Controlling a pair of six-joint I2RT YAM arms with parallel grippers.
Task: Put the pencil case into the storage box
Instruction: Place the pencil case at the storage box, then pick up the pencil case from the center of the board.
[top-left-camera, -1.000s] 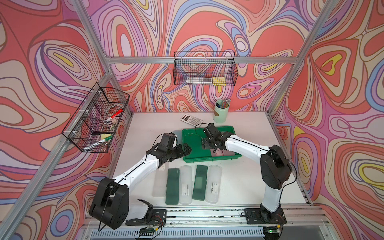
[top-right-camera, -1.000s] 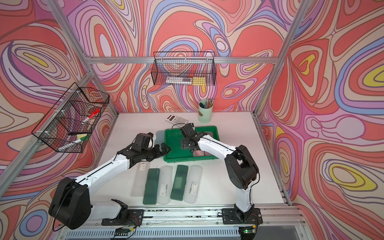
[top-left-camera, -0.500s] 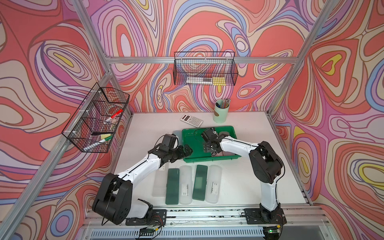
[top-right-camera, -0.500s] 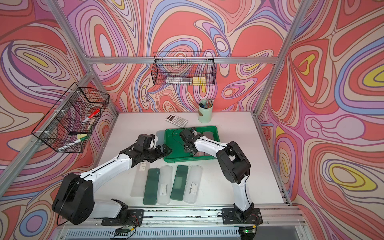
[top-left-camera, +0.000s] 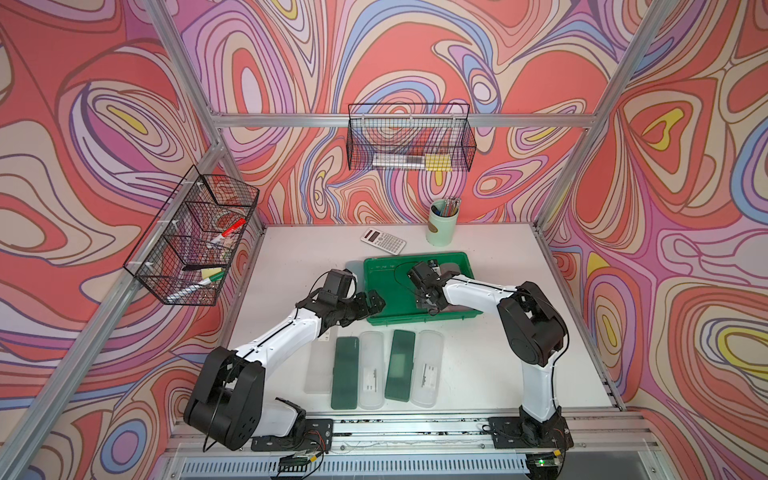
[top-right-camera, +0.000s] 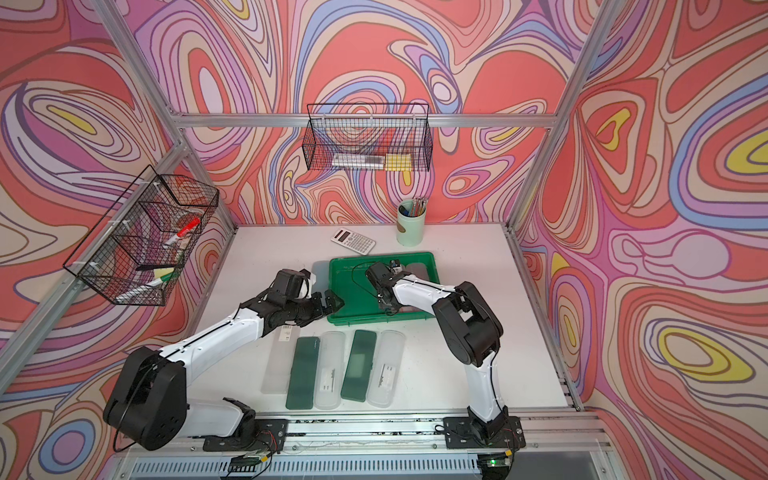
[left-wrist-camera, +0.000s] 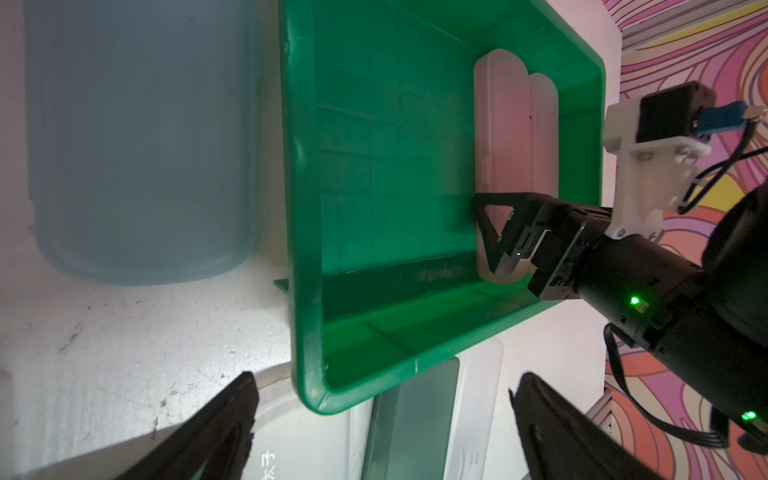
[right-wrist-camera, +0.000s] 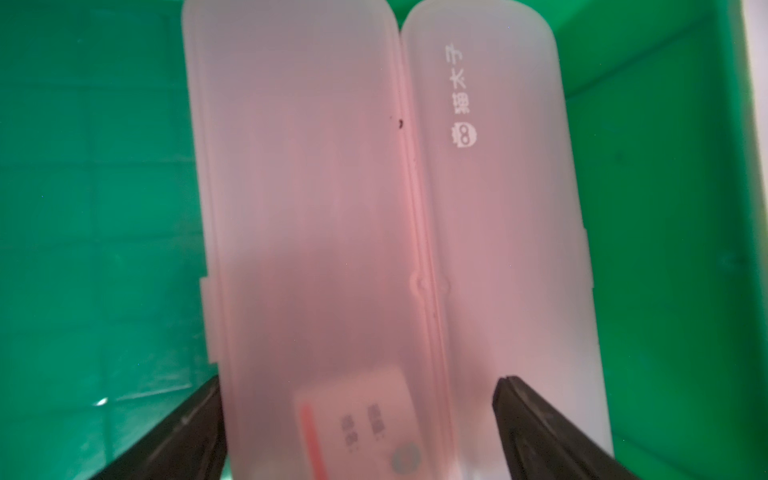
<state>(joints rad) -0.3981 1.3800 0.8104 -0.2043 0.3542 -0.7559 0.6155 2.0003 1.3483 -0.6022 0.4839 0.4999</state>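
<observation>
Top views both show the table (top-left-camera: 498, 353) with the storage box (top-left-camera: 415, 322) at its middle. Behind the box stand a calculator (top-left-camera: 382, 241) and a pale-green pen cup (top-left-camera: 441, 227). In front of it lies a row of cases (top-left-camera: 346, 372), clear and dark green alternating, side by side. A black wire basket (top-left-camera: 409, 143) hangs on the back wall and a second basket (top-left-camera: 191, 237) hangs on the side wall. The right arm (top-left-camera: 469, 291) reaches across the box and hides most of its contents from above.

In the left wrist view, a bluish translucent case (left-wrist-camera: 141, 145) lies just beside the box's outer wall. The left gripper (left-wrist-camera: 386, 399) is spread wide and holds nothing. It sits at the near corner of the box.

The pencil case (right-wrist-camera: 311, 208) lies flat on the box floor, close to the wall farthest from the left arm. It is opened out, with both halves side by side and joined at the hinge. The plastic is frosted and pink-tinted, with rounded ends. One half carries white printed characters and a small face logo. The other half carries a blurred label.

The right gripper (right-wrist-camera: 357, 399) stands wide apart over the labelled end. One finger is at the case's outer edge and the other is over the printed half. No grip on the case is evident.
</observation>
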